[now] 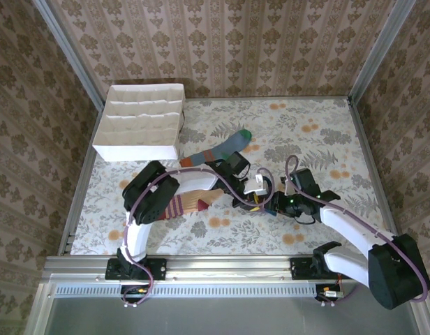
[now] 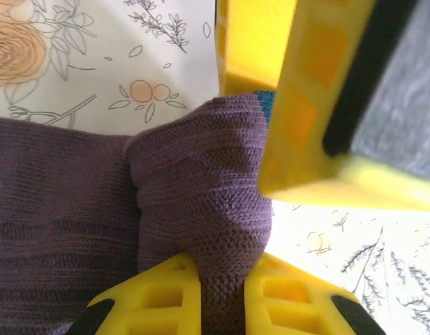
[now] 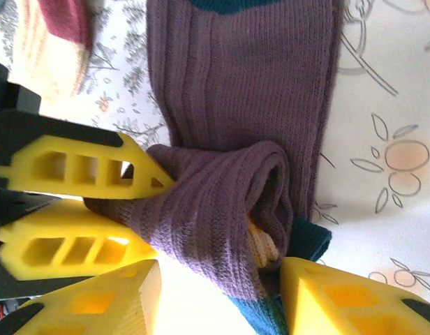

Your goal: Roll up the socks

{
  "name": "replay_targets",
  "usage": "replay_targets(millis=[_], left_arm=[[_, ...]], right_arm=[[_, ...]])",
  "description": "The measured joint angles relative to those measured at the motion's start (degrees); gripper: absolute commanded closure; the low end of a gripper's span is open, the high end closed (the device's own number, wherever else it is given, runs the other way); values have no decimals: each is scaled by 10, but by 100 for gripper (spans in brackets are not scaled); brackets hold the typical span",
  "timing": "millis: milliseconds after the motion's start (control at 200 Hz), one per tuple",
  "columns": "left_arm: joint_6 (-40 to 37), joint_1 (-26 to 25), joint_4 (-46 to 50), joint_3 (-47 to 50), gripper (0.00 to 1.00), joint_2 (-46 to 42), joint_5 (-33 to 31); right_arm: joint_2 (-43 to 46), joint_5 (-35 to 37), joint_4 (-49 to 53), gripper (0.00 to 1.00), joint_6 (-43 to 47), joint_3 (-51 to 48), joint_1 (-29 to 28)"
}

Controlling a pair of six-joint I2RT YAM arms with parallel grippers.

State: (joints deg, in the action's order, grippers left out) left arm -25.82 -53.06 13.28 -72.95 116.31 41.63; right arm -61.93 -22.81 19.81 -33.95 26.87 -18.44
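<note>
- The fingers (image 2: 159,296) of your left gripper (image 2: 225,272) are pinched tight on a bunched fold of the purple sock (image 2: 201,181), with knit squeezed up between them.
- Your right gripper (image 3: 220,269) stands with its fingers (image 3: 354,303) parted on either side of the rolled end. They sit close against the fabric, but from here they do not look clamped on it.
- The purple sock lies on the flowered table (image 1: 306,132) near the middle, right where the two grippers meet tip to tip.
- It is a ribbed purple knit with teal patches. One end is turned over into a loose, fat first roll, and the rest runs flat away from the right wrist camera.
- My read is that you are partway through rolling this sock: one turn made, most of the length still to go.
- Next, the right gripper needs a fresh bite on the roll to turn it along the flat length. Your left hold should stay firm until that bite is sure, or the roll looks likely to spring open.
- Just to the left lies the peach sock (image 1: 190,204), flat and unrolled.
- Further back, the grey-blue sock (image 1: 218,149) is also flat.
- At the far left corner sits the white box (image 1: 142,122).
</note>
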Motion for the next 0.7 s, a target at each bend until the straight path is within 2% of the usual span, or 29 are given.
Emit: replay_targets(millis=[135, 190, 245, 330, 420, 560, 700], left_arm=[[7, 0, 32, -24, 100, 19, 33], [8, 1, 39, -29, 100, 24, 41], [8, 3, 42, -30, 100, 27, 47], [8, 3, 39, -29, 91, 28, 48], [11, 3, 15, -10, 82, 19, 41], [14, -3, -70, 71, 71, -39, -11], [-16, -28, -173, 182, 65, -127, -110]], right_arm=[[-16, 0, -3, 51, -1, -3, 0], [-31, 0, -6, 54, -1, -3, 0], [-48, -3, -10, 63, -2, 1, 0], [-74, -5, -14, 80, -1, 15, -1], [-95, -3, -2, 88, -3, 33, -2], [-120, -2, 12, 91, -4, 52, -2], [-131, -2, 17, 92, -4, 59, -1]])
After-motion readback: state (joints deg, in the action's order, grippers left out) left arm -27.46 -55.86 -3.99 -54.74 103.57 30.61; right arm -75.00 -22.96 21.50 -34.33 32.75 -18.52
